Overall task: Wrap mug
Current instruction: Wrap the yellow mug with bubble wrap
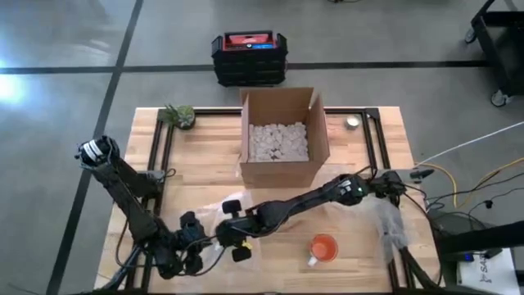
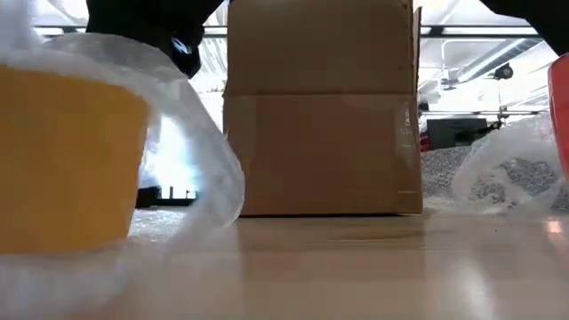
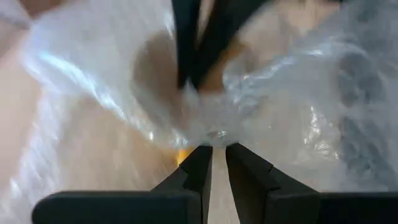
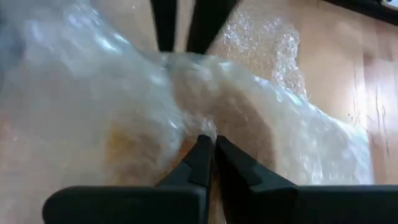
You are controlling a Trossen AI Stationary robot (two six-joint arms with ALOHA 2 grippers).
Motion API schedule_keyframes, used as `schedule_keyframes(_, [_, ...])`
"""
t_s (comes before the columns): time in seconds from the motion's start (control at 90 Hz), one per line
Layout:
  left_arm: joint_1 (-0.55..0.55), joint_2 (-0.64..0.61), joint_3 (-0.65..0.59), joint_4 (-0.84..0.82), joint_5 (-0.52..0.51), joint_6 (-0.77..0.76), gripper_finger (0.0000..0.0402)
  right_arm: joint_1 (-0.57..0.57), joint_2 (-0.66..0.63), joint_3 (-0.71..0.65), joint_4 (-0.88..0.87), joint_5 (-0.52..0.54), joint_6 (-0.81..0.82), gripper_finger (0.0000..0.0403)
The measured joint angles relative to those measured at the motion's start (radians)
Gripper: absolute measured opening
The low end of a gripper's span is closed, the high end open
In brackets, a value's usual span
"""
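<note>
Two hands meet | left hand (image 3: pixel 212 152) pinches bubble wrap (image 3: pixel 112 93) | right hand (image 4: pixel 208 146) pinches it opposite | no readable writing

A yellow mug (image 2: pixel 67 160) sits swathed in clear bubble wrap (image 1: pixel 214 215) near the table's front-left.
</note>
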State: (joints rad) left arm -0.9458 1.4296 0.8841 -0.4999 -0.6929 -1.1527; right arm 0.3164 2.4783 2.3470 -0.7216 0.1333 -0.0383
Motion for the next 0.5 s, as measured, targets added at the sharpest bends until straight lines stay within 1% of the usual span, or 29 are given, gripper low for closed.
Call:
schedule_keyframes(0.111, [0.027, 0.007, -0.015, 0.018, -0.004, 0.008, 0.0036, -0.001, 0.000, 0.000, 0.000, -0.001, 0.000, 0.0000])
schedule_keyframes(0.356, [0.085, 0.044, -0.094, 0.241, 0.012, -0.006, 0.0036, -0.003, 0.000, -0.002, -0.015, -0.003, -0.034, 0.0002])
schedule_keyframes(0.5, [0.089, 0.056, -0.108, 0.251, 0.013, -0.035, 0.0036, -0.003, -0.021, 0.000, -0.057, -0.007, -0.064, 0.0002])
